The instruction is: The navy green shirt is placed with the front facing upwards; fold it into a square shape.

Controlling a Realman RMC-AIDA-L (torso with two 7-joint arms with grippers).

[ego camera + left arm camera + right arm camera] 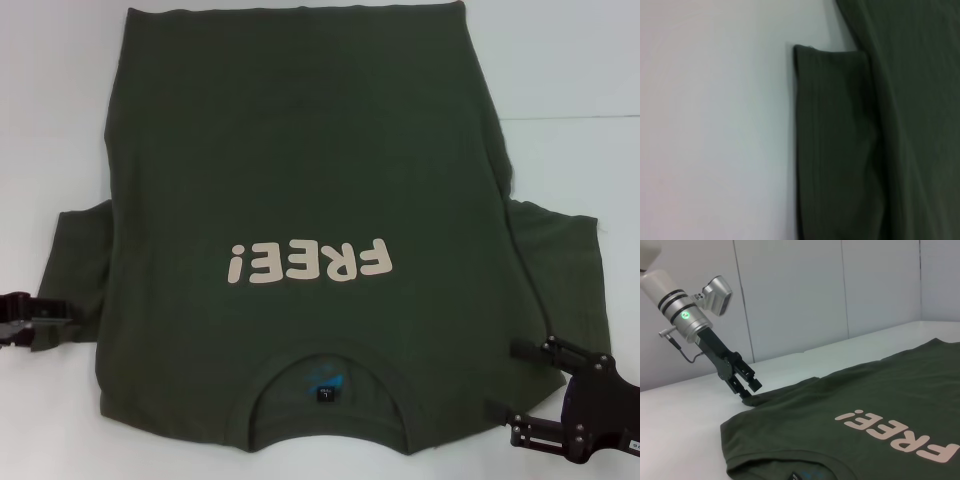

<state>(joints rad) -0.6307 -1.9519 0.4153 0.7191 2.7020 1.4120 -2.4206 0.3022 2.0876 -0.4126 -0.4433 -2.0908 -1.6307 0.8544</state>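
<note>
- We see the navy green shirt (300,190) lying flat on the white counter (570,80), lettering up.
- Our left gripper (38,322) hovers by the shirt's left sleeve edge, jaws open.
- Our right gripper (525,385) sits beside the right sleeve, jaws spread, empty.

Our left gripper (747,390): black, blocky fingers on black linkage. Behind it, silver cylindrical wrist with black bands, green indicator light (686,316), grey camera housing (717,294), thin cable loop. Our right gripper (530,385): black, slim bar fingers with small bright screws.
</note>
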